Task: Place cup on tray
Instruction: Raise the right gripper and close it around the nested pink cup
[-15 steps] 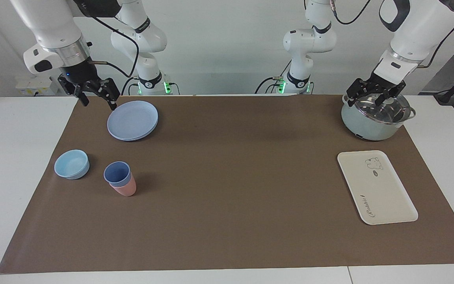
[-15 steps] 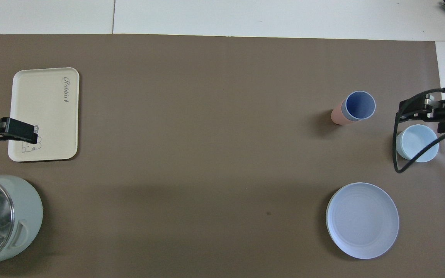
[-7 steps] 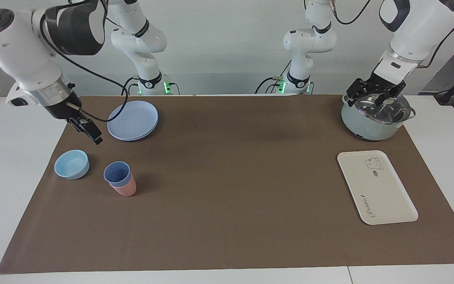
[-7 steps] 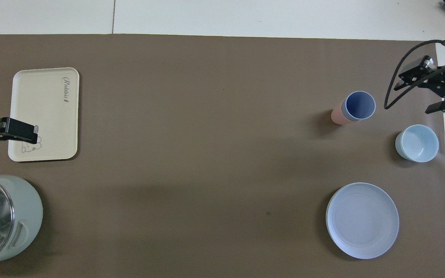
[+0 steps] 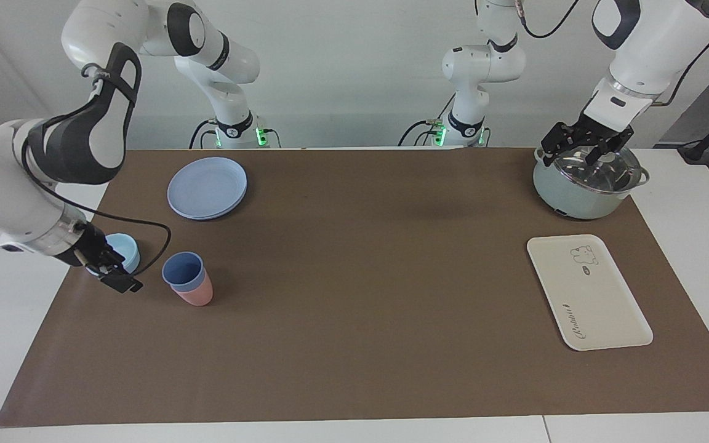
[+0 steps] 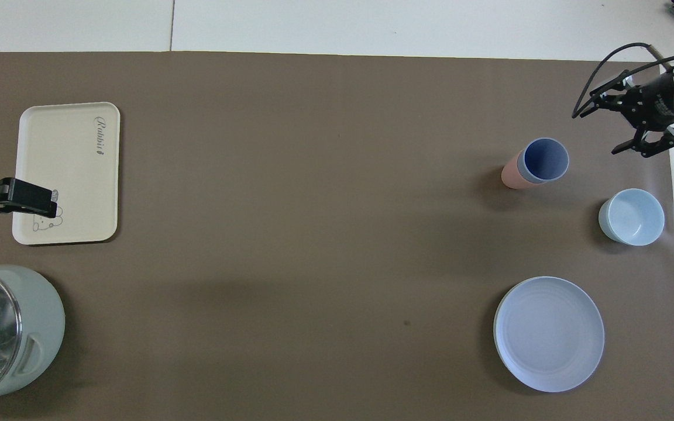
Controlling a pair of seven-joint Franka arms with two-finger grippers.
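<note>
Nesting upright in a pink cup, the periwinkle-blue plastic cup sits ready for lifting. Right gripper beside it (spread unclear). Left gripper waits, fingers apart, above the lidded pot; cream rectangular tray bare.

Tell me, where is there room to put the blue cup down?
The tray is bare. The brown mat's middle, between the cup and the tray, is open too. It is crowded by the cup: pink cup, bowl, plate and right gripper.
</note>
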